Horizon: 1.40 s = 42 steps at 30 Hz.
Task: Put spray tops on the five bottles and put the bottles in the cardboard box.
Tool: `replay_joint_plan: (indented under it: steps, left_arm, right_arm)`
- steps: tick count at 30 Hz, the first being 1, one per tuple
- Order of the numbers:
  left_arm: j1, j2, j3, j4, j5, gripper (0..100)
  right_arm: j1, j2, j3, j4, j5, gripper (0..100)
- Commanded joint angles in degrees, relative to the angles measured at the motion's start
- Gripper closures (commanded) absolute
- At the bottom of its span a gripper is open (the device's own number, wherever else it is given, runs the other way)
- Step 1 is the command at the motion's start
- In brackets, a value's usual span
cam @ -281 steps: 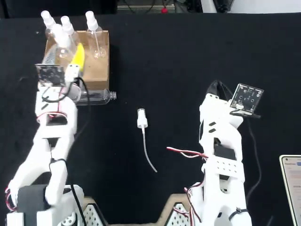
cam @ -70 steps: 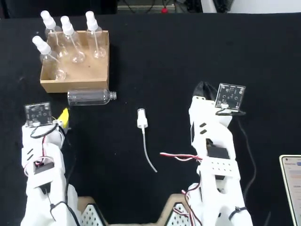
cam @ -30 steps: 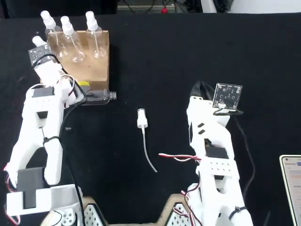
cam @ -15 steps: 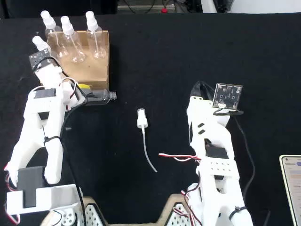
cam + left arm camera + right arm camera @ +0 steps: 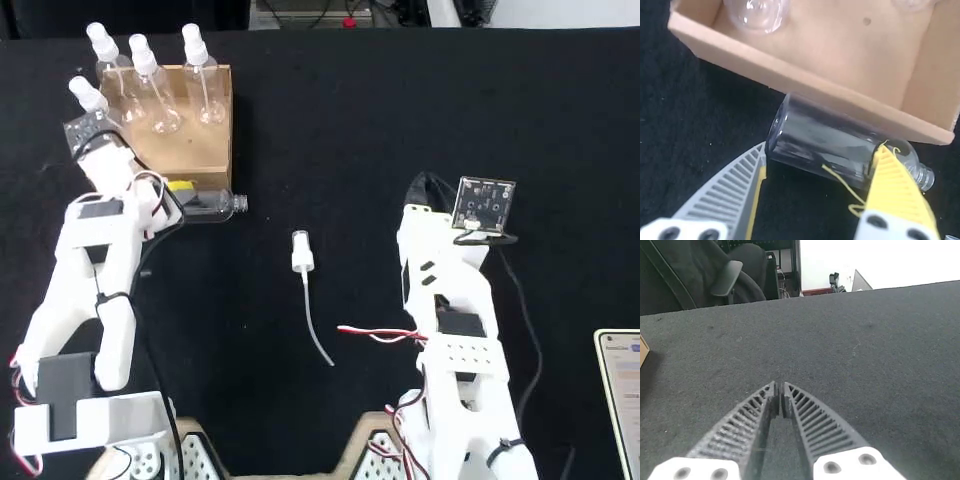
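Left claw [image 5: 822,150] spread astride clear capless plastic bottle [image 5: 805,130] against brown cardboard box [image 5: 790,75]; we feared it slipping out on closing.

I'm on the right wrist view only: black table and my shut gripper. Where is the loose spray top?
Observer: The spray top lies on the table between the two arms, its tube trailing toward the arm bases.
Operator: And the bottle it belongs on?
Observer: That bottle lies on its side, uncapped, along the near wall of the cardboard box.
Operator: Is the other arm on it?
Observer: The left gripper is open right at it, one finger by its base, the other near its shoulder.
Operator: How full is the box?
Observer: Four capped bottles stand in it.
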State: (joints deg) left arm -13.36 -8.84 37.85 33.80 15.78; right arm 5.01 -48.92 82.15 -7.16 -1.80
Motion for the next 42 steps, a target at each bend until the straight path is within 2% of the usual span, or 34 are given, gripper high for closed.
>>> replay_joint_plan:
  steps: [1, 6, 9, 13, 18, 23, 27, 33, 37, 40, 42]
  left_arm:
    - [0.04, -0.35, 1.10, -3.25, 0.00, 68]
    - [0.04, -0.35, 1.54, -2.99, 0.00, 68]
    - [0.04, -0.97, 2.95, -0.09, 0.00, 68]
    - [-0.13, -1.05, 1.63, 9.93, -0.35, 68]
    - [-0.66, -2.64, -2.15, 21.80, -4.31, 68]
    - [-3.03, -11.16, -7.25, 28.75, -4.48, 68]
    - [-2.77, -17.05, -7.25, 25.32, -4.22, 68]
    - [0.75, -17.32, 0.48, 12.04, -5.01, 68]
    - [2.77, -17.41, 4.88, 8.09, -14.77, 68]
    - [2.33, -18.11, 5.49, 8.62, -24.35, 68]
    - [1.10, -18.64, 3.03, 11.96, -31.65, 68]
  right_arm:
    - [-0.62, -1.27, -0.48, -1.49, 0.53, 98.3]
    - [-0.53, -1.27, -0.48, -1.49, 0.53, 98.3]
    - [-0.53, -1.27, -0.48, -1.49, 0.53, 98.3]
    - [-0.53, -1.27, -0.48, -1.49, 0.53, 98.3]
    - [-0.53, -1.27, -0.48, -1.49, 0.53, 98.3]
    - [-0.53, -1.27, -0.48, -1.49, 0.53, 98.3]
    - [-0.53, -1.27, -0.48, -1.49, 0.53, 98.3]
    - [-0.53, -1.27, -0.48, -1.49, 0.53, 98.3]
    - [-0.53, -1.27, -0.48, -1.49, 0.53, 98.3]
    - [-0.53, -1.27, -0.48, -1.49, 0.53, 98.3]
    - [-0.53, -1.27, -0.48, -1.49, 0.53, 98.3]
